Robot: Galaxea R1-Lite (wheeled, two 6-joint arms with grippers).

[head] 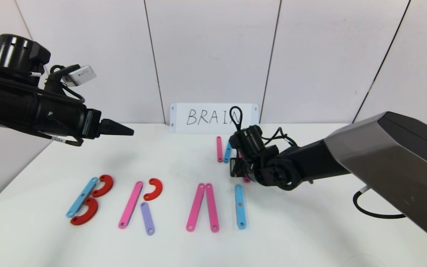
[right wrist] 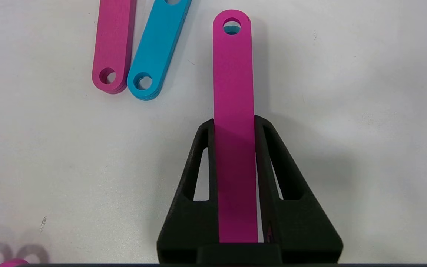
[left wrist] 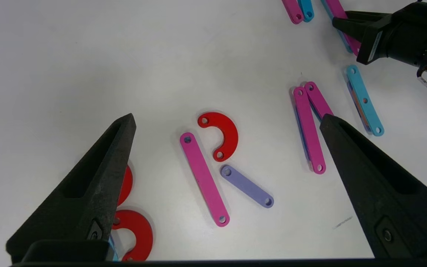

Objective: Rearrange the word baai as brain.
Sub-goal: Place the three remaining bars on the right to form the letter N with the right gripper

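White table [head: 310, 230], wall panels behind, BRAIN card [head: 213, 118] at back. Word [head: 154, 202] reads B R A I, lies nearer you than right pincer [right wrist: 235, 124]. That pincer clamps pink bar [right wrist: 234, 92] by its long edges, low over table; spare pink and blue bars [right wrist: 139, 44] just beside its tip. Left pincer [left wrist: 228, 122] parked high over B and R, wide open. You: lift bar straight, keep it level, carry past blue I [head: 240, 205], lay first N stroke clear of it.
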